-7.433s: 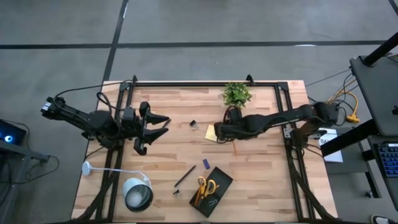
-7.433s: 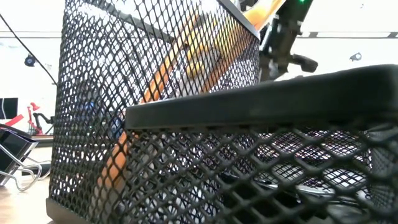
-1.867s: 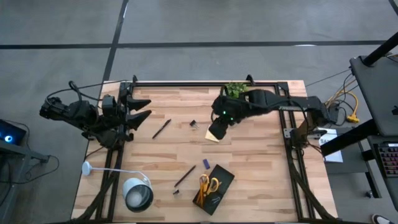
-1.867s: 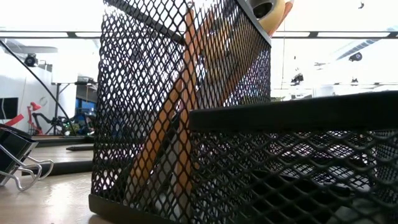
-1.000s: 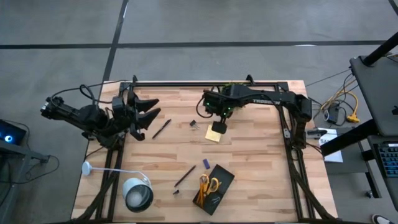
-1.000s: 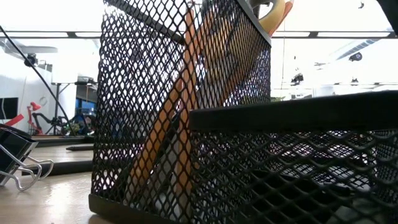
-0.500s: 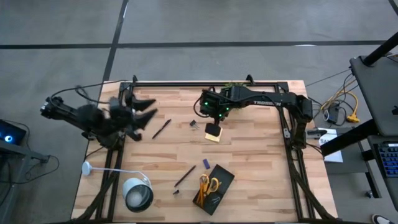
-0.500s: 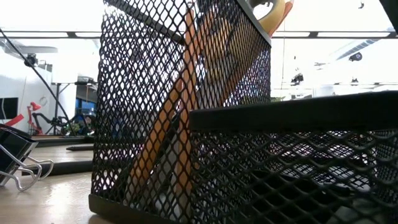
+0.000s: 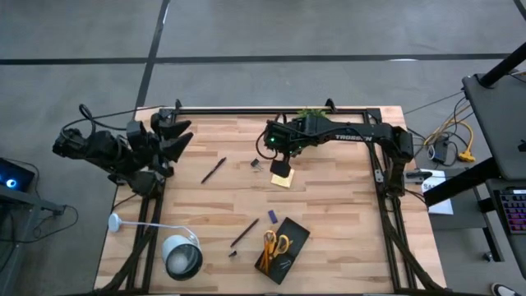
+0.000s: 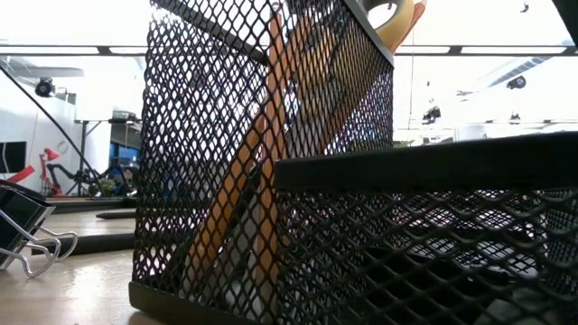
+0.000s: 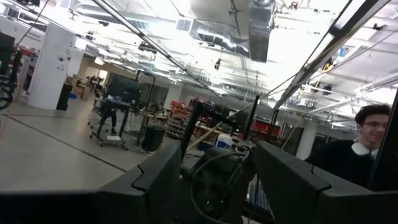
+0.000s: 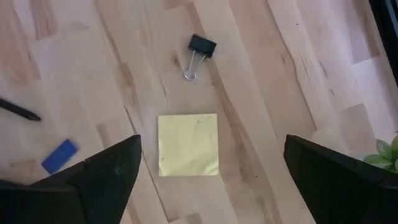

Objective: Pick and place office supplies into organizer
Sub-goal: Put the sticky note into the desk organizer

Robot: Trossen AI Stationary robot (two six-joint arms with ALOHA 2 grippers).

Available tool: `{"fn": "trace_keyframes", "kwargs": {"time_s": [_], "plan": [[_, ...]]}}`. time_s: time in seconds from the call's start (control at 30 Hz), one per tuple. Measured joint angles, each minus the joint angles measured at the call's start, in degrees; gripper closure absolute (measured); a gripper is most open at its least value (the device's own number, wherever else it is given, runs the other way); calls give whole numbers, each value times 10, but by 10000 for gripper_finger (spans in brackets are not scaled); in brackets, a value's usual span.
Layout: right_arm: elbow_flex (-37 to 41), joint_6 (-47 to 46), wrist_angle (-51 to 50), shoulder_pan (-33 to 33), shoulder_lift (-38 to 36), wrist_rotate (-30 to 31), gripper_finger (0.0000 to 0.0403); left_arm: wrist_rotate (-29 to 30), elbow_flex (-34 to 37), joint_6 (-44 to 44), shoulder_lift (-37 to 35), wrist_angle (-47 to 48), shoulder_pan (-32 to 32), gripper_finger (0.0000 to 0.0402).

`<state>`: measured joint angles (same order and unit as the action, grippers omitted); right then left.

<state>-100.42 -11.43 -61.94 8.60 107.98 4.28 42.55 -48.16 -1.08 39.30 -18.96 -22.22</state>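
Poised with right tool (image 12: 205,180) spread wide above the yellow square sticky-note pad (image 12: 188,144), apparently next to descend, pinch its edges, then carry to the black mesh organizer (image 9: 280,250).

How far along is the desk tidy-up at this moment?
Done: scissors and orange pencils sit in the organizer. In hand: nothing; the open right gripper hovers over the sticky-note pad, while the open left gripper waits at the table's edge. Left: pad, two binder clips, two pens, blue piece.
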Motion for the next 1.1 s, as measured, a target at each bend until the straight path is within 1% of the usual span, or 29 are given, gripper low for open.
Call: {"fn": "trace_keyframes", "kwargs": {"time_s": [0.27, 0.5, 0.57, 0.67, 0.73, 0.77, 0.8, 0.83, 0.9, 1.0, 1.07, 1.1], "plan": [[-5, -47, -4, -1, 0, -2, 28, 0, 0, 0, 41, 0, 0, 210], [-5, -68, 20, -1, 0, -7, 28, -1, 1, 0, 115, 0, 0, 210], [-8, -53, 4, -1, 0, -54, 28, -1, 2, 0, 143, 0, 0, 210], [-14, -47, 18, -1, 0, -136, 28, -2, 3, -2, 187, 13, 0, 210], [-14, -50, 27, -3, 0, -157, 28, -28, -1, -64, 196, 84, -9, 210], [-14, -51, 32, -4, 0, -159, 28, -41, -1, -89, 202, 96, -16, 210], [-14, -51, 35, -5, 0, -160, 28, -64, -2, -96, 207, 97, -20, 210], [-14, -51, 43, -5, 0, -160, 28, -81, -3, -92, 208, 99, -23, 210], [-14, -67, 61, -5, 0, -164, 28, -97, -1, -79, 215, 102, -24, 210], [-14, -80, 77, -5, 0, -165, 28, -150, -4, -75, 207, 120, -26, 210], [-14, -81, 78, -5, 0, -165, 28, -164, -7, -74, 200, 75, -29, 210], [-14, -81, 79, -5, 0, -165, 28, -166, -7, -73, 195, 68, -29, 210]]}}
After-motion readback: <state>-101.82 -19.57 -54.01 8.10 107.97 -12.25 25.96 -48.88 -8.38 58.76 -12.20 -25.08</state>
